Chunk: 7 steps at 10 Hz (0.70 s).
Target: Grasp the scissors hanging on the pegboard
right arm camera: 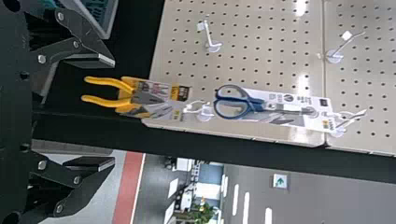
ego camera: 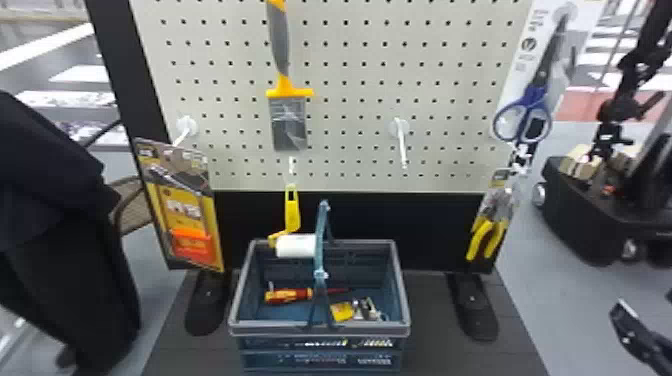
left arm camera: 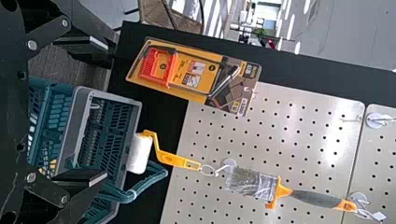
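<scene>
With its jaws wide apart, the right gripper (right arm camera: 110, 112) should be raised above the yellow pliers (right arm camera: 100, 82) and closed on the scissors (right arm camera: 254, 103) at the blue handles.

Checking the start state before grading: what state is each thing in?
scissors, packaged, hanging on pegboard, ungrasped.
pliers, hanging below the scissors.
paintbrush, hanging, bristles sleeved.
paint roller, hanging near basket rim.
left gripper, open, empty.
right gripper, open, empty.

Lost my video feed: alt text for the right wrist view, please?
Blue-handled scissors on a white card hang on a beige perforated pegboard, yellow-handled pliers hanging beside them. The black fingers of the right gripper stand open, touching neither.
</scene>
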Each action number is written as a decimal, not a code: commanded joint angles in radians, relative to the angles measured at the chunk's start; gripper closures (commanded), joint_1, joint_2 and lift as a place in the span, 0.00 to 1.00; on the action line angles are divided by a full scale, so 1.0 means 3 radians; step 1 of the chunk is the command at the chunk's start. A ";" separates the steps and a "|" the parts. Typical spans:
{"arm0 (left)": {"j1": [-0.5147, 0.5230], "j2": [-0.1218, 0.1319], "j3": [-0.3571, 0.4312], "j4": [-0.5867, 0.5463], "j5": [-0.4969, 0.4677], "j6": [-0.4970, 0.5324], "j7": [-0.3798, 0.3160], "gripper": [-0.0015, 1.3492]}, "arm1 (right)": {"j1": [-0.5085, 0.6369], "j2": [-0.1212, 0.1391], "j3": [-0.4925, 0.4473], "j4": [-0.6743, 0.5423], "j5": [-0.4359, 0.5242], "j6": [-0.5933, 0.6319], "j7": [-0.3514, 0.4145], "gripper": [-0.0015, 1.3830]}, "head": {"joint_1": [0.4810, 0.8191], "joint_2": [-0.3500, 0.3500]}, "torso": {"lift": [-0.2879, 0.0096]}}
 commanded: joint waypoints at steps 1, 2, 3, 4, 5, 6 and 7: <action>-0.0001 0.0005 -0.0005 -0.0001 0.0002 0.0000 0.0000 0.25 | -0.0197 -0.0042 -0.0087 -0.0080 -0.0014 0.0162 0.0081 0.37 | 0.20 0.50 | 0.63; -0.0008 0.0010 -0.0005 -0.0001 0.0007 0.0000 0.0000 0.25 | -0.0383 -0.0042 -0.0189 -0.0113 0.0047 0.0269 0.0209 0.37 | 0.20 0.50 | 0.63; -0.0015 0.0015 -0.0010 -0.0001 0.0007 0.0005 0.0000 0.25 | -0.0533 -0.0094 -0.0235 -0.0145 0.0068 0.0377 0.0250 0.37 | 0.20 0.50 | 0.63; -0.0023 0.0025 -0.0015 -0.0001 0.0018 0.0000 0.0000 0.25 | -0.0648 -0.0186 -0.0235 -0.0129 0.0027 0.0453 0.0255 0.36 | 0.20 0.50 | 0.63; -0.0030 0.0030 -0.0020 -0.0001 0.0028 0.0005 0.0000 0.25 | -0.0777 -0.0262 -0.0250 -0.0055 -0.0029 0.0510 0.0301 0.36 | 0.20 0.50 | 0.63; -0.0037 0.0036 -0.0026 0.0007 0.0033 0.0010 0.0000 0.25 | -0.0941 -0.0308 -0.0271 0.0035 -0.0029 0.0525 0.0357 0.36 | 0.20 0.50 | 0.63; -0.0051 0.0046 -0.0031 0.0007 0.0043 0.0005 0.0000 0.25 | -0.1077 -0.0349 -0.0276 0.0116 -0.0050 0.0540 0.0383 0.36 | 0.20 0.50 | 0.63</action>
